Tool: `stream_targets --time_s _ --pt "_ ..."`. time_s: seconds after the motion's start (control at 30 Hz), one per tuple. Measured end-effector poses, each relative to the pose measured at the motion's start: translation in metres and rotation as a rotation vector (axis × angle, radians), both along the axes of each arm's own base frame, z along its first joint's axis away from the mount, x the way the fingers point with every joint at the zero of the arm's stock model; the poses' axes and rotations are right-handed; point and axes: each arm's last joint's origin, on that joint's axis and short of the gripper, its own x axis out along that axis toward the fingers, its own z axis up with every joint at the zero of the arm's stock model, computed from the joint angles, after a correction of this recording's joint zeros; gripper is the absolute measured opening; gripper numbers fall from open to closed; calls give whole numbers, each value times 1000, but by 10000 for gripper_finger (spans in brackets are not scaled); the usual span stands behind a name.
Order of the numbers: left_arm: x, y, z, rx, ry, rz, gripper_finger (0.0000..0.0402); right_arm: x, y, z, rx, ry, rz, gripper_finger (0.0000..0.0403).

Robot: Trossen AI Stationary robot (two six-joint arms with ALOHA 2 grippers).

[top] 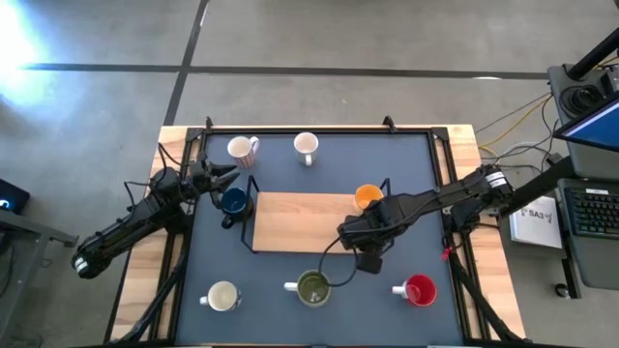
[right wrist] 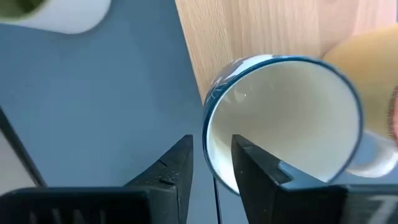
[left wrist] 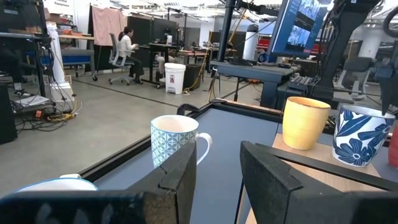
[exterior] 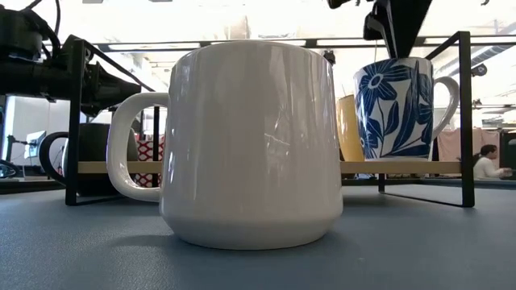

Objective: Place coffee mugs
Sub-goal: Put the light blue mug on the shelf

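Note:
A blue-and-white flowered mug [exterior: 395, 109] stands upright by its base on the wooden shelf [top: 295, 220]. My right gripper [right wrist: 212, 146] hangs over it, pointing down and open. One finger is inside the mug's rim [right wrist: 210, 130] and one outside, with a gap showing at each. An orange mug [top: 368, 196] stands beside it on the shelf. On the mat stand a dark blue mug [top: 232, 201], a white mug with red marks [top: 242, 148], a white patterned mug [top: 306, 145], a cream mug [top: 222, 297], a white mug that is olive inside [top: 311, 287] and a red mug [top: 420, 289]. My left gripper [left wrist: 217, 168] waits open at the table's left.
The shelf sits in a black metal frame [exterior: 463, 121] whose uprights stand at its corners. The white, olive-lined mug [exterior: 250, 145] fills the low view's middle. Two mugs stand on the mat [top: 387, 155] behind the shelf. People sit at desks far beyond the table [left wrist: 127, 46].

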Motion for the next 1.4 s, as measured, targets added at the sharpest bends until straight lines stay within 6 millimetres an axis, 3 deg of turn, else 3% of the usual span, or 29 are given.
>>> stream_targets --time_s 0.27,0.43,0.87,1.4 --pt "0 0 0 0 0 0 107 4 0 31 7 -101 1 105" --pt "0 0 0 0 0 0 107 8 -3 41 -112 -192 -1 98" --pt "0 0 0 0 0 0 107 23 -31 43 -184 -290 -95 93" --pt "0 0 0 0 0 0 107 23 -37 52 -139 -358 -238 84"
